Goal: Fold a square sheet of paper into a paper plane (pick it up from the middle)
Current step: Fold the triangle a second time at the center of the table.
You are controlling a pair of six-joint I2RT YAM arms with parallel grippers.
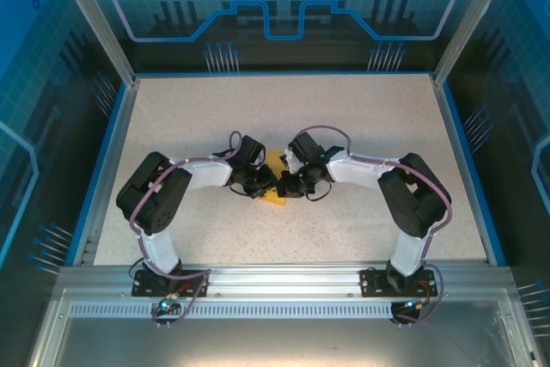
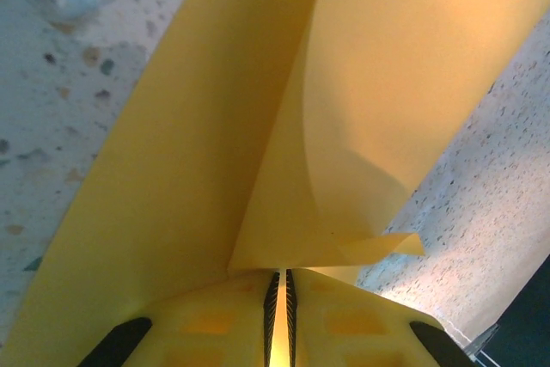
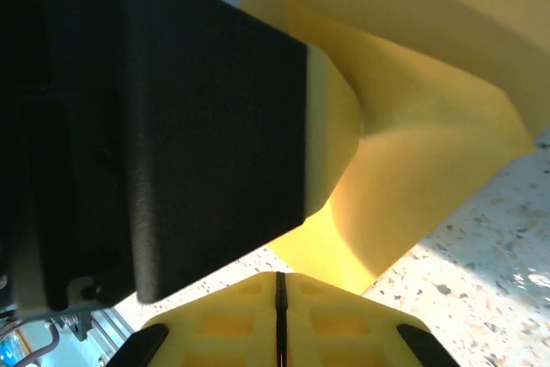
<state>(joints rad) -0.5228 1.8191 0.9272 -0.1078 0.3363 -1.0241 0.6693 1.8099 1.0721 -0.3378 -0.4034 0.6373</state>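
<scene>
Left gripper (image 2: 281, 274) pinches the bent paper (image 2: 215, 126); right gripper (image 3: 279, 278), jaws pressed together, is close to its lower edge above the table (image 1: 361, 118).

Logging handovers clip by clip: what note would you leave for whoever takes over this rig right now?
Grippers: the left gripper is shut on the paper, pinching it where one flap curls over another. The right gripper is shut, close against the paper's lower edge; I cannot tell if it pinches it.
Where: the paper is at the middle of the table, between both grippers.
Done: sheet gripped, bent into loose flaps.
Left: no pointed plane shape yet, so the folds need creasing and finishing.
</scene>
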